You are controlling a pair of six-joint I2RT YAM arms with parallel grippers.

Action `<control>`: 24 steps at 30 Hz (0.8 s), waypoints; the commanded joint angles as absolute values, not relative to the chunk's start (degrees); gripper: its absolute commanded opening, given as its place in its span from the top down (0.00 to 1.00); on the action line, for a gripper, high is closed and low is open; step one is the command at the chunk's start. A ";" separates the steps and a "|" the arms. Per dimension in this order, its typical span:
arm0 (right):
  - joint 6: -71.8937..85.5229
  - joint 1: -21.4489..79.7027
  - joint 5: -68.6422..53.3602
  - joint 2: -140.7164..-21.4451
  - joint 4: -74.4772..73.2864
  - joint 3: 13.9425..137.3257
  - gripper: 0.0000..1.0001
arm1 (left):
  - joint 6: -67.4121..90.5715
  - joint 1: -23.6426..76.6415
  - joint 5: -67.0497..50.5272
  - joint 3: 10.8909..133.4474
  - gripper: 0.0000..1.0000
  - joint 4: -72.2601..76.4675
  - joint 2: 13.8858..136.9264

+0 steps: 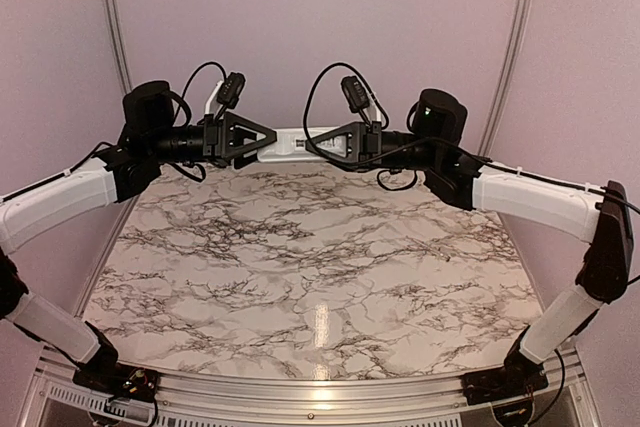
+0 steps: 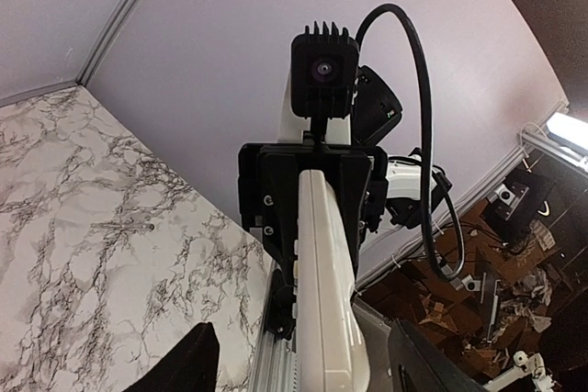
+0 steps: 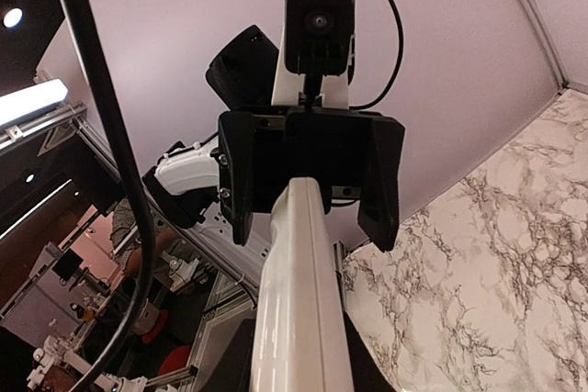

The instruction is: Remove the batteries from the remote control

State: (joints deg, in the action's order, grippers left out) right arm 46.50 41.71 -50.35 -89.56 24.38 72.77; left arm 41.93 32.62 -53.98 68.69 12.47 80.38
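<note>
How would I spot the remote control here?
Above the marbled table's far edge, the black left gripper and right gripper face each other. The remote control is the slim white plastic bar running between them, the only pale piece between dark claws.

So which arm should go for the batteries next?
Left, probably. The right gripper is clamped on the remote, holding it up in the air, so it is busy. The left gripper has open jaws around the other end and is free to work.

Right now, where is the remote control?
In the top view the remote control is in mid-air over the table's far edge, between the right pincer gripping it and the open left pincer.
</note>
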 commanded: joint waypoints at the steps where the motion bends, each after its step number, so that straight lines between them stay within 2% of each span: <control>1: 46.11 41.21 -52.22 -91.57 24.85 76.60 0.95 | 44.25 33.12 -57.49 70.40 0.35 15.96 81.90; 10: 45.88 41.22 -53.24 -93.07 24.82 78.22 0.95 | 45.99 33.71 -58.99 72.03 0.60 16.34 83.76; 14: 45.70 41.22 -52.81 -93.28 24.96 78.24 0.95 | 46.22 33.79 -59.13 72.01 0.67 16.44 84.10; 17: 45.57 41.20 -52.39 -93.42 24.98 78.31 0.95 | 46.49 33.84 -59.19 71.89 0.86 16.44 84.30; 21: 44.53 41.22 -51.00 -93.49 23.78 78.61 0.94 | 46.82 33.84 -59.14 72.08 0.99 16.44 84.61; 22: 44.14 41.22 -50.53 -93.51 23.23 78.78 0.92 | 46.80 33.84 -59.08 72.09 1.00 16.44 84.65; 24: 43.35 41.18 -50.01 -93.59 21.90 79.22 0.77 | 46.93 33.84 -58.49 72.11 1.00 16.48 84.67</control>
State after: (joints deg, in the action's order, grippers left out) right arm 45.76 41.54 -51.88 -92.90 23.03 76.05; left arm 46.52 33.47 -57.58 70.57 15.11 83.81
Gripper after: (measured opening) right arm 0.211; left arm 0.195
